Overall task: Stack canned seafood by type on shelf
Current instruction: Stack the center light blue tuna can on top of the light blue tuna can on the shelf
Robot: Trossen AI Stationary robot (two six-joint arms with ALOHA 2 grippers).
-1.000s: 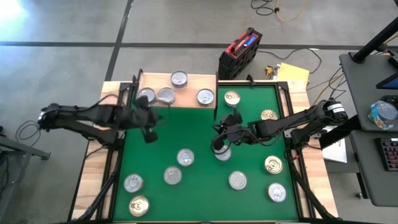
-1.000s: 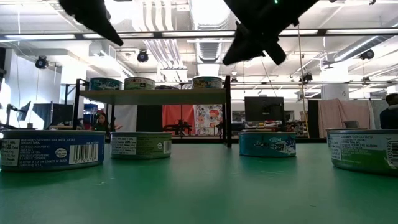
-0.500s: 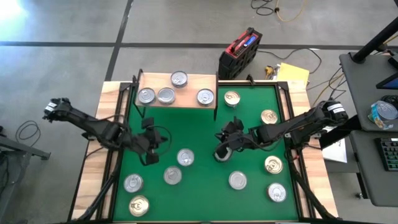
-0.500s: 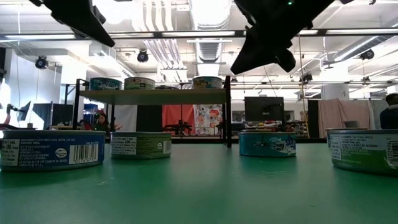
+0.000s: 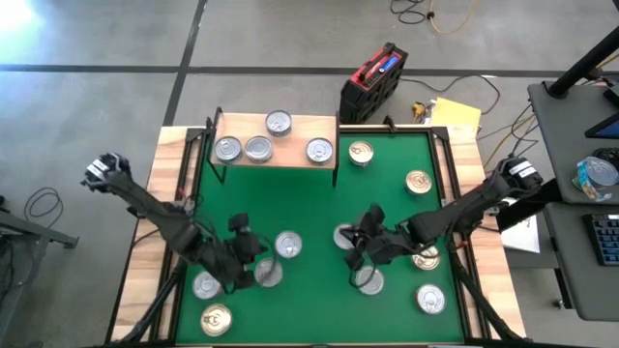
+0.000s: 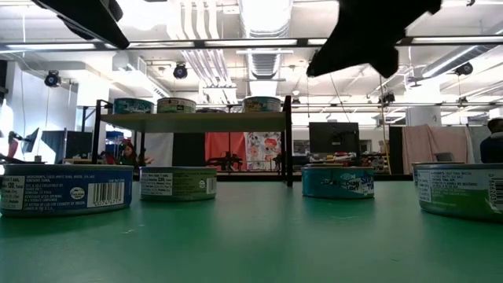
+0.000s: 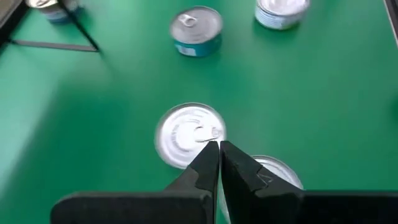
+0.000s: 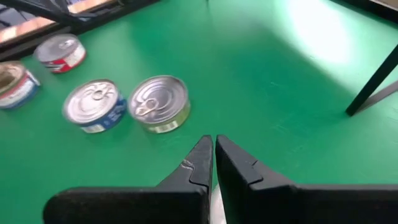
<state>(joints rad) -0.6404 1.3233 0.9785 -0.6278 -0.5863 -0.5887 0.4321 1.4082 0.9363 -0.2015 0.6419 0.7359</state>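
Light-wood shelf (image 5: pixel 276 135) at the mat's far left carries four tins (image 5: pixel 258 148) in the high view; others lie scattered on the green mat (image 5: pixel 309 208). Left wrist view: left gripper (image 7: pixel 219 149) closed, empty, above a silver-topped tin (image 7: pixel 186 130). Right wrist view: right gripper (image 8: pixel 214 144) closed, empty.

a lab: exposed ceiling ducts (image 6: pixel 259 20), monitor (image 6: pixel 334 139), concrete floor (image 5: pixel 290 39)

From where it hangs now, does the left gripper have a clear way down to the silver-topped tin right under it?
Probably yes. The left gripper hangs over the silver-topped tin with another tin close beside it, but its fingers are shut and must open first.
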